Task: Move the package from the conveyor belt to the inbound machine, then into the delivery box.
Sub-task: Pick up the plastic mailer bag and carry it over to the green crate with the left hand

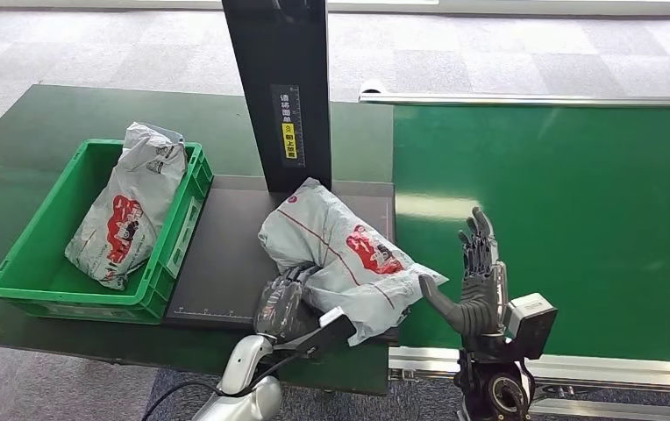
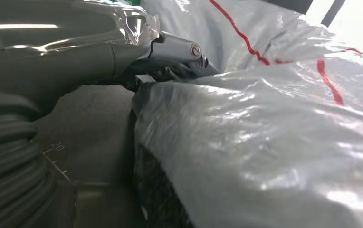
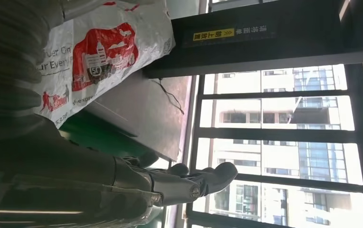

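1. Grey carpet tiles run behind a dark green table; on it sits the inbound machine [image 1: 226, 254], a flat black plate with a black post rising from its far edge
2. The package [image 1: 340, 250], a grey bag printed in red, lies on that plate, its near corner hanging over the plate's edge toward the conveyor belt [image 1: 568, 219]
3. The left hand [image 1: 283, 307] presses against the bag's near side; whether the fingers have closed on it I cannot tell
4. The right hand [image 1: 481, 285] stands just beside the plate over the belt, fingers straight and apart, holding nothing
5. I'd gather a firm fold of the slack plastic before lifting
6. Carry it high over the green delivery box [image 1: 51, 281] beside the plate, clearing the rim and the other bag [image 1: 130, 206] inside
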### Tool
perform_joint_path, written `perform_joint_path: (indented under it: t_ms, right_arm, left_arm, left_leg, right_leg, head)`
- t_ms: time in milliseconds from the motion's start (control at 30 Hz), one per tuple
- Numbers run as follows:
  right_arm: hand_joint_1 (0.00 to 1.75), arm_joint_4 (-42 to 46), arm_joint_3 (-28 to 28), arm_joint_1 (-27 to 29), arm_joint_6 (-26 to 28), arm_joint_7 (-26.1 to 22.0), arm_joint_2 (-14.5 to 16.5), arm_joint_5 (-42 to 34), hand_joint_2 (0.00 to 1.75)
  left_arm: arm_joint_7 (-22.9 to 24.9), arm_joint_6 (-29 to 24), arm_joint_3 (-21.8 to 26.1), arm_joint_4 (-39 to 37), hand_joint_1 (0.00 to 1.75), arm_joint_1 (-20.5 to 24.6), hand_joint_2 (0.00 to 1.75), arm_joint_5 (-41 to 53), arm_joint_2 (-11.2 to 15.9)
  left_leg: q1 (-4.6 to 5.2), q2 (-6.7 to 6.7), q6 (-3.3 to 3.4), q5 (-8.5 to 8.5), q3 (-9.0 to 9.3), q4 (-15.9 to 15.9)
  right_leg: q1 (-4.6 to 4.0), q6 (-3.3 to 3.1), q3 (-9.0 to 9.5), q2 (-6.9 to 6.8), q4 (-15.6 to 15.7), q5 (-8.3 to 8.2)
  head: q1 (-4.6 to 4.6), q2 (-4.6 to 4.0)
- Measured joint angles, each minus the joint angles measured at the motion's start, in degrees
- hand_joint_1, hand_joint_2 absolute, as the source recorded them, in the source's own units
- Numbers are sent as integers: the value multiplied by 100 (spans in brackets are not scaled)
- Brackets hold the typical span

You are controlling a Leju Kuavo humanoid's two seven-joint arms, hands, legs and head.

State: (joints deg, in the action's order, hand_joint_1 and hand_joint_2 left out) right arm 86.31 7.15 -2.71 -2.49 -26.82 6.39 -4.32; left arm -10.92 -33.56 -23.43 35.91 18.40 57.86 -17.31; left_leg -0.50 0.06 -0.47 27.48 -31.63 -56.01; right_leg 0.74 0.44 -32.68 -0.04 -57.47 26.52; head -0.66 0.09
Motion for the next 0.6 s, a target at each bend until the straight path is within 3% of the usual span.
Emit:
perform_joint_path:
  t_ms: [233,600]
  right_arm:
    - [0,-109,28,-29,36,0,5,-11,175]
    - [0,-293,27,-123,254,-91,3,-40,175]
  left_arm:
    - [-697,-482,109,238,175,-60,175,-869,15]
    - [-1715,-618,802,2237,175,-661,175,-1822,65]
  left_leg:
    - [-1,2,0,0,-16,0]
    - [-2,2,0,0,-36,0]
  right_leg:
    - [-2,0,-16,0,-1,-1]
    - [-2,0,-38,1,-2,0]
  head:
    - [-1,0]
    - [0,0]
